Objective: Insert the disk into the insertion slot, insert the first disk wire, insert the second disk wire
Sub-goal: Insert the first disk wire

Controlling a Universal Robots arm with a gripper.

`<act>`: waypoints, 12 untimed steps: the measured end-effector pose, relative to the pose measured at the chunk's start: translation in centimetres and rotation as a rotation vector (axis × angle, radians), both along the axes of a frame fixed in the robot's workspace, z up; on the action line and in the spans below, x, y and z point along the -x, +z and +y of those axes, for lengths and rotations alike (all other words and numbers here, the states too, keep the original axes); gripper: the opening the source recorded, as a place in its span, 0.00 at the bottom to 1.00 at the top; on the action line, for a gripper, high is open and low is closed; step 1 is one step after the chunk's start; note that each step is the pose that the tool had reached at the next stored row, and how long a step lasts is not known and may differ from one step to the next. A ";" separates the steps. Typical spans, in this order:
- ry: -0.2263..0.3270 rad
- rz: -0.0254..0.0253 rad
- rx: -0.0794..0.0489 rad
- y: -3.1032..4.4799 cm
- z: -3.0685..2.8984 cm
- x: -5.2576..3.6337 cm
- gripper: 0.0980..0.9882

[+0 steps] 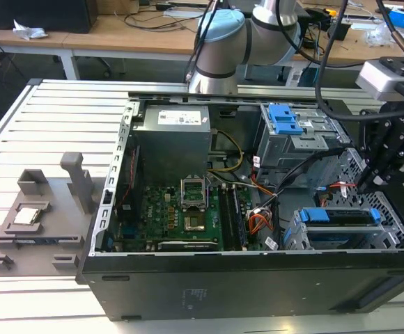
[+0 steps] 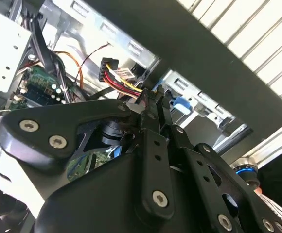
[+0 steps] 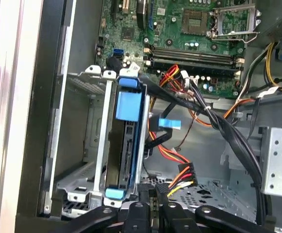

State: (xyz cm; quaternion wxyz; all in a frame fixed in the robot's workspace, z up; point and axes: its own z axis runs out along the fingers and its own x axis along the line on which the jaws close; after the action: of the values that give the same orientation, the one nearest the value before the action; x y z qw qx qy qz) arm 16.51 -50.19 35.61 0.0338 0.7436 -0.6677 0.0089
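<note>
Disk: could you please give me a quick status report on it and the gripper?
Gripper shut on the red-and-yellow disk wire. Disk seated in the insertion slot. Loose cables crowd the bay beside it.

I'm working over a pale, slatted metal tabletop (image 1: 56, 118) in bright, even light. Beyond its far edge in the exterior view stands a long wooden workbench (image 1: 118, 38) on white legs (image 1: 68, 64). It is strewn with cables (image 1: 153, 17), and a black box (image 1: 42, 14) sits toward the exterior view's left. Under the bench the floor (image 1: 7, 76) lies dark.
</note>
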 end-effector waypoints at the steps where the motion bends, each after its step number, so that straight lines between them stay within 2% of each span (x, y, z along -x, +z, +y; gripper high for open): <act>1: 0.000 -0.0002 0.000 0.00 0.00 0.27 0.07; 2: 0.000 -0.0002 0.000 0.00 -0.02 0.44 0.07; 4: 0.000 -0.0002 0.000 -0.03 -0.50 0.70 0.07; 9: 0.000 -0.0002 0.000 -0.19 -2.00 1.10 0.07; 12: -0.021 -0.0003 0.000 -0.38 -2.14 1.10 0.07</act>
State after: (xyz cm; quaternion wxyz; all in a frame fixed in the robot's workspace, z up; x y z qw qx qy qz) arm 15.41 -52.33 35.23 0.0338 0.7365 -0.6755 0.0086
